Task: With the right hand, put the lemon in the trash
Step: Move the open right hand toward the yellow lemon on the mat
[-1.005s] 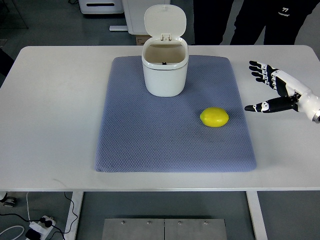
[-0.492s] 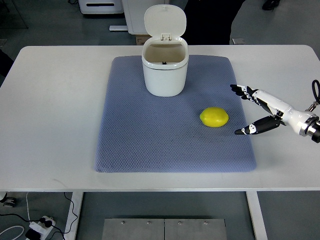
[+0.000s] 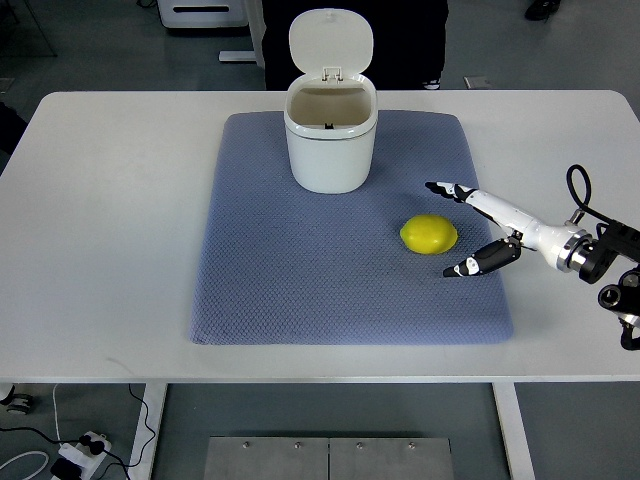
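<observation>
Yellow lemon (image 3: 429,235) lies toward the mat's (image 3: 270,290) right edge, long axis along it crosswise — just left of the right hand (image 3: 478,228), spread wide, empty, fingers (image 3: 445,188) flanking it.

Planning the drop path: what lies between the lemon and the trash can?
Top view: only bare blue mat between the lemon and the open trash can.

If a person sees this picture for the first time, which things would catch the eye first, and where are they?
The bright yellow lemon stands out most, lying on the right part of the grey-blue mat. Just right of it, the right hand reaches in with open fingers, not touching it. Behind, at the mat's far edge, stands a white trash bin with its lid up.
</observation>
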`<state>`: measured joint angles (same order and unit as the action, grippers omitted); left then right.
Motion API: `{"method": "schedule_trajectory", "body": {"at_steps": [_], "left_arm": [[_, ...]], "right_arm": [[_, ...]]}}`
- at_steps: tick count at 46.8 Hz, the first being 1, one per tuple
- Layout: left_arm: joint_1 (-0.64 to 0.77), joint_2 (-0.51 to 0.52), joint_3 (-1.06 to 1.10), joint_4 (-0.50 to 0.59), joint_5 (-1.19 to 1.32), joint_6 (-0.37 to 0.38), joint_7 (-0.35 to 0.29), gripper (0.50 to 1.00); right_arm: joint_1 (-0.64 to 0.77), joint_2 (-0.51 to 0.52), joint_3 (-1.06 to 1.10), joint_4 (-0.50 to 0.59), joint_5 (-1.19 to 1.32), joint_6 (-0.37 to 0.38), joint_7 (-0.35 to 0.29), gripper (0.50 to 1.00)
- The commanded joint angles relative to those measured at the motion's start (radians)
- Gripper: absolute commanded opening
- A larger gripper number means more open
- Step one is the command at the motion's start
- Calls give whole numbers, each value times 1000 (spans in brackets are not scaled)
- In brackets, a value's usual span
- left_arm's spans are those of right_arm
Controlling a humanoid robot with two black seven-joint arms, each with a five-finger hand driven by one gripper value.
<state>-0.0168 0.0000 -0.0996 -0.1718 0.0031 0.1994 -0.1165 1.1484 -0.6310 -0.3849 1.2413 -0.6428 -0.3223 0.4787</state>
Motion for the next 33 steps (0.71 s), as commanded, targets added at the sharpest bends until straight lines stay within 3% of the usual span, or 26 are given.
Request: {"method": "schedule_trajectory", "body": {"at_steps": [1, 7, 13, 33], "left_arm": [[0, 0, 0, 0, 0, 0, 0, 1000], [0, 0, 0, 0, 0, 0, 0, 1000], [0, 0, 0, 0, 0, 0, 0, 1000], [0, 0, 0, 0, 0, 0, 0, 1000]], "right_arm": [[-1, 7, -8, -17, 0, 0, 0, 1000], [-3, 14, -25, -36, 0, -1, 0, 983], [-4, 16, -26, -40, 2, -1, 1, 918], [-4, 51, -26, -62, 14, -1, 0, 847]]}}
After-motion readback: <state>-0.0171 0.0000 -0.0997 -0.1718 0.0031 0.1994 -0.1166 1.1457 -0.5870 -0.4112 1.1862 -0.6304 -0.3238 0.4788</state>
